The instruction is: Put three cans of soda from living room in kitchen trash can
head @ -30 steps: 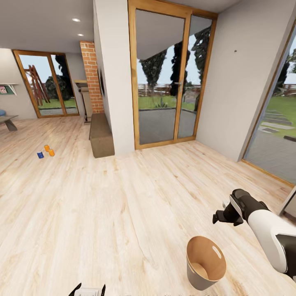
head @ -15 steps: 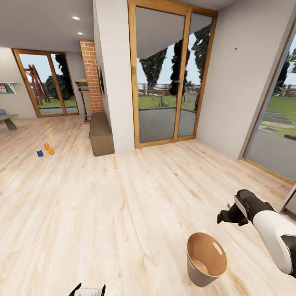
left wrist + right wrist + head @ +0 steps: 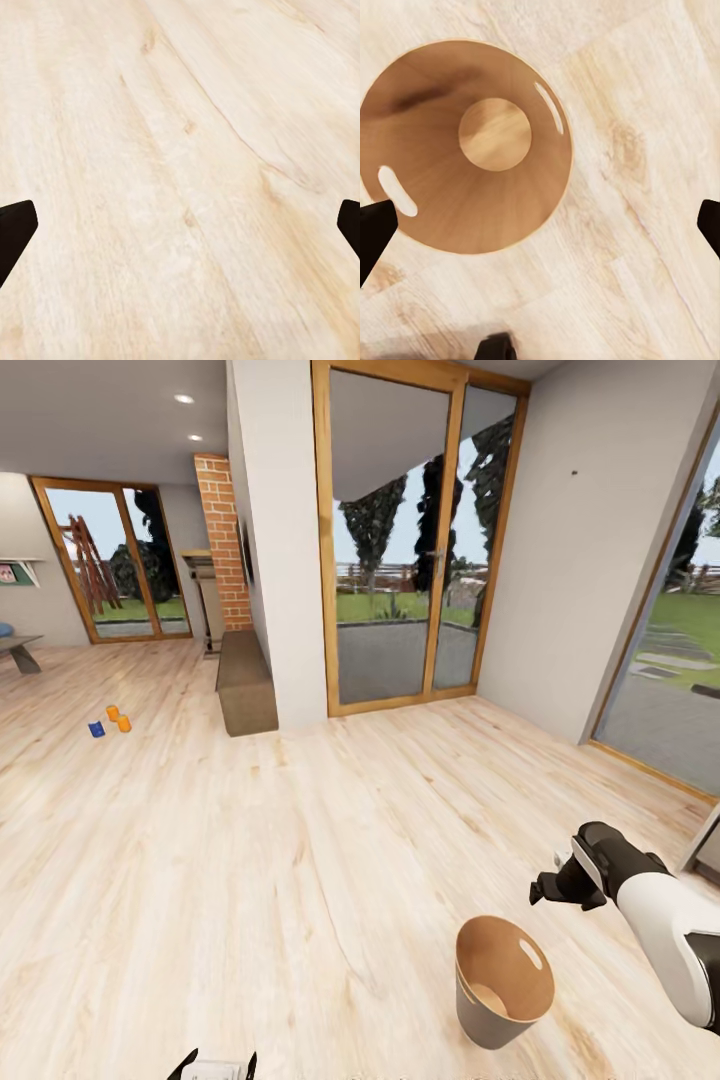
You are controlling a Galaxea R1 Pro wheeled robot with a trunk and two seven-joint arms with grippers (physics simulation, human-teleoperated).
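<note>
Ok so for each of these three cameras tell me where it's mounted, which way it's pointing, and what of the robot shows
Head view: on the robot's head, looking forward and down over the wood floor; three soda cans stand far off at left, the trash can is near, with the right arm and right pincer beside it.
Left wrist view: on the left arm, facing bare floor; dark fingertips sit wide apart at the edges.
Right wrist view: on the right arm, looking straight down into the trash can; dark fingertips sit wide apart.
Shared: head and right wrist views both show the trash can.
</note>
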